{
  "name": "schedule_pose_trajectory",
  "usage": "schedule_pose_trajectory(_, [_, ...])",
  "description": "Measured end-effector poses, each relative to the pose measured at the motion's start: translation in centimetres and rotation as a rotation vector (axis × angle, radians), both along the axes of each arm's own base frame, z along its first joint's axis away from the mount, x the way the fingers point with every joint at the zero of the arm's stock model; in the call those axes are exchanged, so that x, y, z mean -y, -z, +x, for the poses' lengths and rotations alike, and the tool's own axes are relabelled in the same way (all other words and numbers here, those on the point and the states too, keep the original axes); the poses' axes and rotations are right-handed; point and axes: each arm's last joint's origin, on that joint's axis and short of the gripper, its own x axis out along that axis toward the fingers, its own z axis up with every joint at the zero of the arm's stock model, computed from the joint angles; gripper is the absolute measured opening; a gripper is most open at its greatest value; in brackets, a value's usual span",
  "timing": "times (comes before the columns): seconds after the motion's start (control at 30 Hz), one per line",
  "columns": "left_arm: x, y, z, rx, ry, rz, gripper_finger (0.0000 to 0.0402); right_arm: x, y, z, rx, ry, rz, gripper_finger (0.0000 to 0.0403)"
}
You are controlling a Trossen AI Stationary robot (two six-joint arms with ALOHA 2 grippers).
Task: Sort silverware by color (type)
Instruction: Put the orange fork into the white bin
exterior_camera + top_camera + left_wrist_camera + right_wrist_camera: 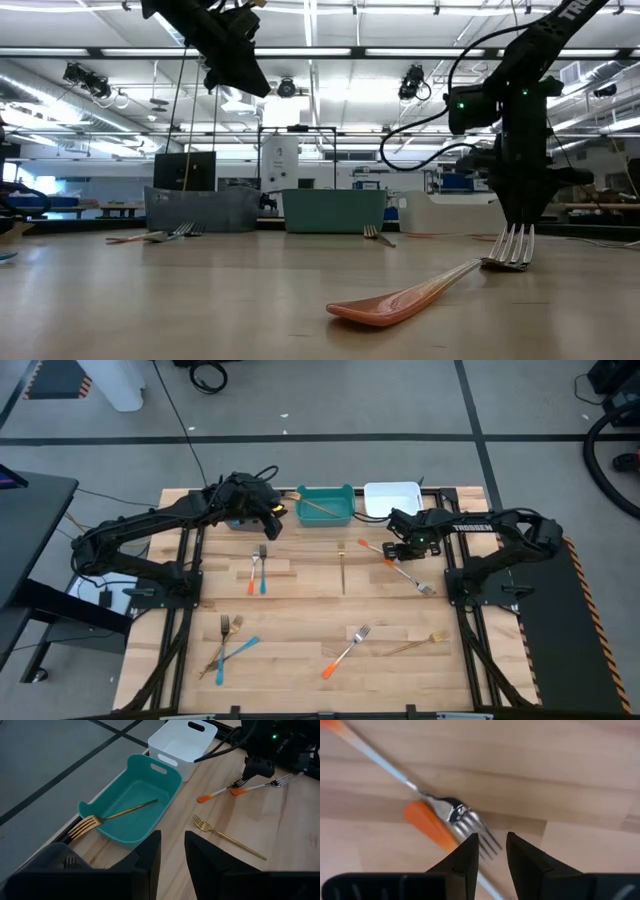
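- Fingers of my right gripper (488,845) parted, straddling the tines of an orange-handled fork (451,815) (nothing clamped), near the white bin (391,497).
- My left gripper (171,851) open, empty, beside the teal bin (131,805) holding a gold fork (107,817).

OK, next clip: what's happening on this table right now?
Two arms are sorting forks into bins by colour. One gold fork already lies in the teal bin; the white bin looks empty. The right pincer, open, is low over two crossed orange-handled forks. The left pincer, open and empty, hovers near the teal bin. Other forks lie scattered on the wooden table.
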Motion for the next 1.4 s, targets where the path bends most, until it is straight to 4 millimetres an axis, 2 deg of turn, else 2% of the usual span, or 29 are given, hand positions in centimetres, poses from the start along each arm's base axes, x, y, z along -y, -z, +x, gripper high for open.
schedule_pose_trajectory(0.63, [0.00, 0.00, 0.00, 0.000, 0.000, 0.000, 0.0096, -0.55, 0.03, 0.43, 0.020, 0.017, 0.032, 0.0101])
schedule_pose_trajectory(0.77, [0.00, 0.00, 0.00, 0.008, -0.011, -0.014, 0.0096, -0.56, 0.03, 0.43, 0.020, 0.017, 0.034, 0.0079])
schedule_pose_trajectory(1.0, [0.00, 0.00, 0.00, 0.009, -0.012, -0.016, 0.0096, -0.55, 0.02, 0.44, 0.022, 0.010, 0.033, 0.0010])
schedule_pose_trajectory(1.4, [0.00, 0.00, 0.00, 0.007, -0.010, -0.013, 0.0096, -0.71, -0.18, 0.47, 0.034, -0.047, 0.022, 0.0003])
